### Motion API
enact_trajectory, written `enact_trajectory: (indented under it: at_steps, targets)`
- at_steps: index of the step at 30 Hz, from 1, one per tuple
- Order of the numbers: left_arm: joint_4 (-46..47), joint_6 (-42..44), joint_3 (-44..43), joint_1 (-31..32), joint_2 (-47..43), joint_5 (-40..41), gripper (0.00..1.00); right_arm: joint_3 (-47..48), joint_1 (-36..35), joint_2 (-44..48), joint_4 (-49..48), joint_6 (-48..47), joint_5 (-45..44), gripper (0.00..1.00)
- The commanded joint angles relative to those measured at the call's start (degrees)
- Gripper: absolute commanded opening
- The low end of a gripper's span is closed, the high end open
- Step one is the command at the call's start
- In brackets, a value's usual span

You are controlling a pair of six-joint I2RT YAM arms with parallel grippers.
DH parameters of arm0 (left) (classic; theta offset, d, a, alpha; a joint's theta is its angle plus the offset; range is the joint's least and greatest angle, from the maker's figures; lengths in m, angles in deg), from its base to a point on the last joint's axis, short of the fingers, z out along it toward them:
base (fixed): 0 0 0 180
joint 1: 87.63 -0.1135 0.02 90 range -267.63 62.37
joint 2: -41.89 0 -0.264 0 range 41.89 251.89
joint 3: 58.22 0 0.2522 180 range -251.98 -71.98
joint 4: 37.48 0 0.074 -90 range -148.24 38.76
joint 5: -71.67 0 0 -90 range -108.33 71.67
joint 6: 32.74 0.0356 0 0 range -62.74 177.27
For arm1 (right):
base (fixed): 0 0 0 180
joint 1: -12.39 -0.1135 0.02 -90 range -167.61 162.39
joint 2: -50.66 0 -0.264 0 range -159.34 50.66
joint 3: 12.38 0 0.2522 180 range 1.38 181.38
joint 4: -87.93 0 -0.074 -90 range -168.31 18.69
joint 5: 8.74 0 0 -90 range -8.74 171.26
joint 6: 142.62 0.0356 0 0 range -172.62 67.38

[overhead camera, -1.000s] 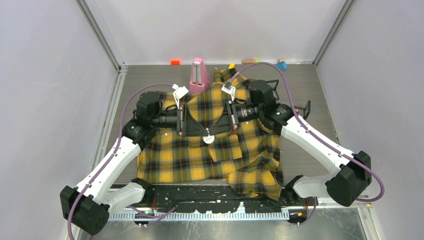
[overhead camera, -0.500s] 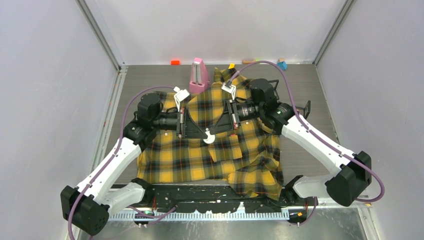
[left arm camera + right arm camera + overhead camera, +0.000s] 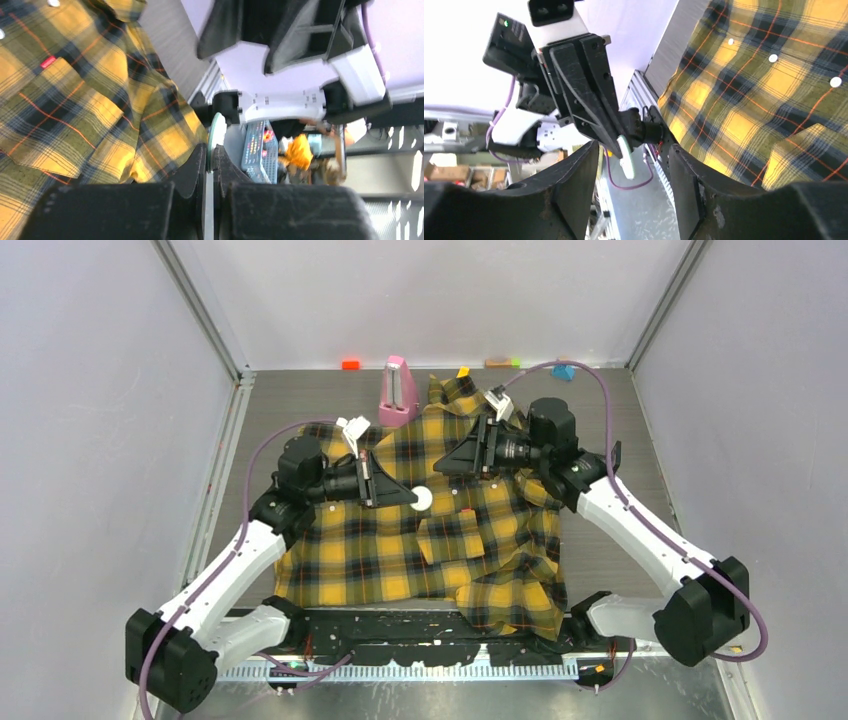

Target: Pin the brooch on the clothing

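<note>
Fingers (image 3: 192,170) of the left gripper (image 3: 413,498) clamp the brooch (image 3: 421,498) over the clothing (image 3: 380,560) beside its chest pocket (image 3: 450,538); the right gripper (image 3: 445,464), fingers apart, stands farther off.

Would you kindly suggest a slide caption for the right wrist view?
Left fingers pinch the brooch edge-on, framed between the open right fingers, plaid shirt at right.

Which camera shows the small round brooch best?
Right wrist: the small round pale brooch shows close, tilted, clamped in the left gripper. Left wrist sees only its thin edge between the fingers. Top external shows a tiny pale disc over the yellow-and-black plaid shirt.
</note>
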Motion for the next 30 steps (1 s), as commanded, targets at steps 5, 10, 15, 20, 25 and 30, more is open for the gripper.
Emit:
enact_trajectory:
  at_steps: [5,10,15,20,25,30]
  targets:
    - [19.5,-17.0,7.0,-0.4,-1.9,19.5,0.00,-14.2,-2.9,6.2,-28.0,16.4,-12.0,0.54]
    - [18.8,-17.5,6.9,-0.4,-2.8,21.4,0.00,-17.2,-5.8,6.0,-31.6,17.9,-15.1,0.50]
    - [19.0,-18.4,7.6,-0.4,-3.0,21.7,0.00,-19.0,-6.2,3.6,-40.7,22.4,-14.3,0.43]
    - [19.3,-18.5,8.2,-0.4,-3.7,22.0,0.00,-18.2,-6.6,2.2,-42.1,22.7,-14.3,0.35]
    - [20.6,-19.3,8.8,-0.4,-3.7,21.6,0.00,-18.0,-6.7,1.0,-42.0,22.2,-14.6,0.32]
    - [20.7,-19.4,9.0,-0.4,-4.2,21.8,0.00,-18.3,-6.7,0.7,-41.0,21.7,-15.7,0.30]
